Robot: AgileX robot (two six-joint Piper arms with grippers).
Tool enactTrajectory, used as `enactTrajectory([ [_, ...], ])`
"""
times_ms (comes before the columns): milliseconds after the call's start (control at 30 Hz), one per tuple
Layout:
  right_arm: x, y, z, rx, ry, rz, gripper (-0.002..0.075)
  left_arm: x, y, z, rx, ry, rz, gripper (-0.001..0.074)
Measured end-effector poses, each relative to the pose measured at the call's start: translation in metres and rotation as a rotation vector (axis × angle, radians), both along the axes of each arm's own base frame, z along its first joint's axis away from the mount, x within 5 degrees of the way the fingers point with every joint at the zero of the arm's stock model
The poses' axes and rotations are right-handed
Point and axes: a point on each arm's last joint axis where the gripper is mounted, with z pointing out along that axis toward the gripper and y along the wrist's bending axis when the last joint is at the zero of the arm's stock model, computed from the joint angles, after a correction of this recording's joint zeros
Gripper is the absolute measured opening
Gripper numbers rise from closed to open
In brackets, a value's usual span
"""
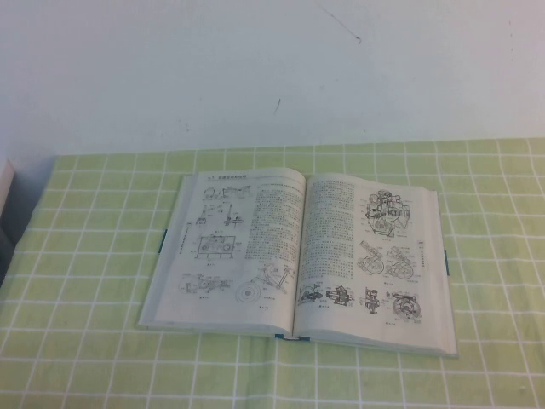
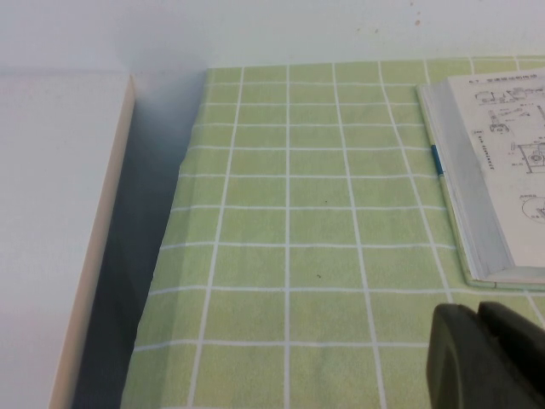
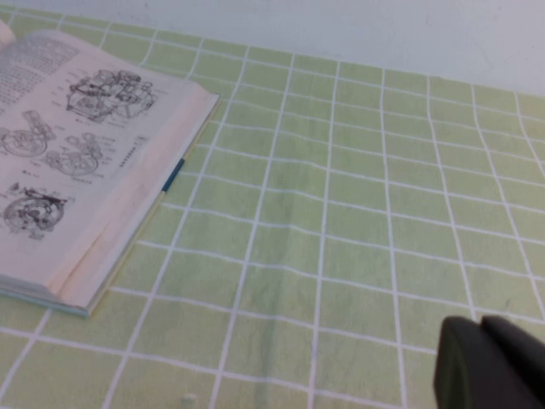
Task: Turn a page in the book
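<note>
Your book (image 1: 298,260) lies open flat, mid-table on the green checked cloth (image 1: 85,256), spine running away from you, so either top page can be lifted from its outer edge. The right-hand page (image 1: 370,256) lies flat, untouched. Left gripper (image 2: 490,354) is parked off the book's left side, right gripper (image 3: 490,362) off its right, both clear of the paper. Both claws are together. Page not yet turned.

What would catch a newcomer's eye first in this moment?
The open book lies flat mid-table on the green checked cloth, both pages full of text and engine drawings. Neither arm is over it: the left gripper and right gripper show only in their own wrist views, off the book's sides.
</note>
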Motion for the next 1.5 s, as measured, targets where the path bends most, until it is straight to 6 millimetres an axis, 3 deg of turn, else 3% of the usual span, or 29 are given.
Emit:
enactTrajectory([
  [867, 0.000, -0.003, 0.000, -0.091, -0.003, -0.005, -0.0002, 0.001, 0.000, 0.003, 0.004, -0.041, 0.002, -0.0004],
  [1067, 0.003, -0.003, 0.008, -0.112, -0.115, -0.004, -0.0002, 0.004, 0.001, 0.023, -0.002, -0.264, 0.013, -0.0004],
  [1333, 0.005, -0.001, 0.041, -0.108, -0.480, 0.005, -0.0002, -0.003, 0.003, 0.059, -0.017, -0.666, 0.033, -0.0003],
  [1500, 0.001, 0.001, 0.059, -0.047, -0.684, 0.010, -0.0002, -0.009, 0.004, 0.070, -0.022, -0.812, 0.040, -0.0003],
])
